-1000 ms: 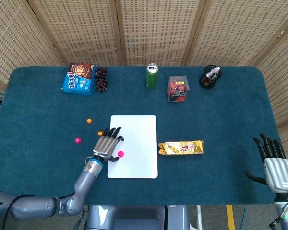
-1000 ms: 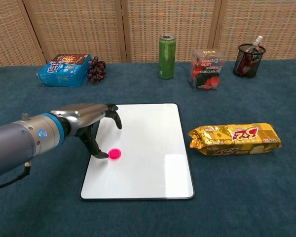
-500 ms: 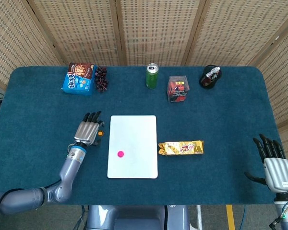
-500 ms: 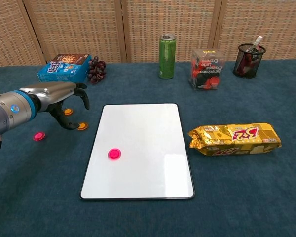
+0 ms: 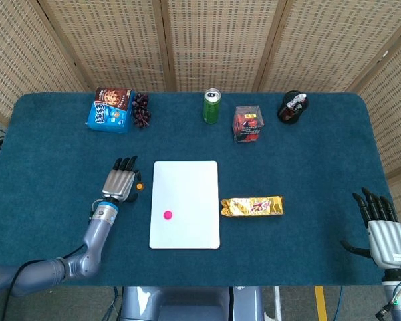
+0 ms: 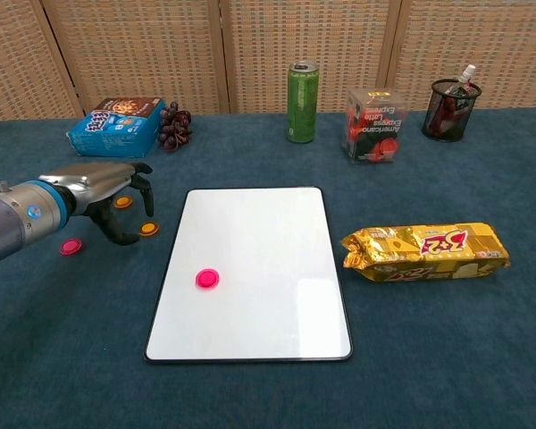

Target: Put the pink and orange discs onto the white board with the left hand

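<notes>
One pink disc [image 6: 207,279] lies on the white board [image 6: 277,232], in its left half toward the near edge; three more discs are off it, on the counter [image 6: 447,357] beside the board's left edge. The closest of these is an orange disc [image 6: 149,229], just beside the board's far-left corner. A second orange disc [image 6: 122,202] sits a little farther back and left, and a second pink disc [image 6: 70,247] lies farther left, toward the counter's left edge.

The left hand [image 6: 107,192] hovers palm-down over this cluster with nothing in it. Its fingers [image 6: 146,192] are spread and curled downward, and the thumb reaches down to the counter just left of the nearer orange disc. That disc lies to the right of the thumb and below the fingertips, so it looks like the next one to be pinched. Whether any finger touches it I cannot tell. From the head view, only this orange disc [image 5: 140,186] shows beside the hand [image 5: 119,182]; the other two are hidden under it.

The right hand [image 5: 382,227] hangs well apart at the counter's near-right corner, empty, its fingers straight and apart.

A mesh pen cup [image 6: 451,109] near the far-right corner holds what looks like pens. The clear box [image 6: 374,124] left of it holds something red.
</notes>
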Robot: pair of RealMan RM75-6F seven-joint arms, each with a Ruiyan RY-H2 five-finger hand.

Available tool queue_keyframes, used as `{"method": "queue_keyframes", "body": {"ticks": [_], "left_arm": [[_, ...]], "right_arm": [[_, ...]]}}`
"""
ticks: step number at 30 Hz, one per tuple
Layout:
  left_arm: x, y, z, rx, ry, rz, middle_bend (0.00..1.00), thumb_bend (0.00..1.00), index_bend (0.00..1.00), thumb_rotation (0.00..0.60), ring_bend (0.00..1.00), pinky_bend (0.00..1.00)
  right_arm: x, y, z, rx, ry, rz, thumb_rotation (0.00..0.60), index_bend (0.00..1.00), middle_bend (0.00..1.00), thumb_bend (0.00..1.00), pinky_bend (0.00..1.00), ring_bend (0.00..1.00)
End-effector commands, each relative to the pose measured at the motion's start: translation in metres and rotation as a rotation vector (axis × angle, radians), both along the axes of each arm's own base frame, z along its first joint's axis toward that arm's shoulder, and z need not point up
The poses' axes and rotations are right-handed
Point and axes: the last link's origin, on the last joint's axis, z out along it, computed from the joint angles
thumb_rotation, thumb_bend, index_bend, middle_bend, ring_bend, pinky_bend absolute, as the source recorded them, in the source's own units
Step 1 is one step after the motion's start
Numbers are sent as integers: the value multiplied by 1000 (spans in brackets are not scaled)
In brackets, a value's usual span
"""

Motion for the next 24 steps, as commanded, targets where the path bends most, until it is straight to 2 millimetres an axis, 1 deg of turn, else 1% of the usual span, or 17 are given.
{"method": "queue_keyframes", "body": {"ticks": [1, 14, 15, 17, 19, 24], "left_arm": [[2, 3, -2, 4, -2, 1, 0, 316, 391, 600, 0, 0], [1, 7, -12, -5, 22, 22, 0, 325, 392, 600, 0, 0], [2, 8, -13, -5, 24, 22, 0, 330, 400, 600, 0, 0], [3, 8, -14, -6, 26, 21, 0, 339, 447, 600, 0, 0], [4, 8, -16, -6, 27, 20, 0, 347, 511, 600, 0, 0], [8, 6, -15, -2, 21, 16, 0, 350, 552, 600, 0, 0]], "right_arm": [[0, 0, 0, 0, -1, 0, 600, 0, 0, 2, 0, 0], [-1, 0, 0, -1, -5, -4, 600, 0, 0, 2, 0, 0], [-1, 0, 0, -1, -5, -4, 600, 0, 0, 2, 0, 0], [-1, 0, 0, -1, -6, -4, 600, 0, 0, 2, 0, 0], [-1, 0, 1, -1, -10, -6, 600, 0, 0, 2, 0, 0], [-1, 0, 1, 0, -15, -6, 600, 0, 0, 2, 0, 0]]}}
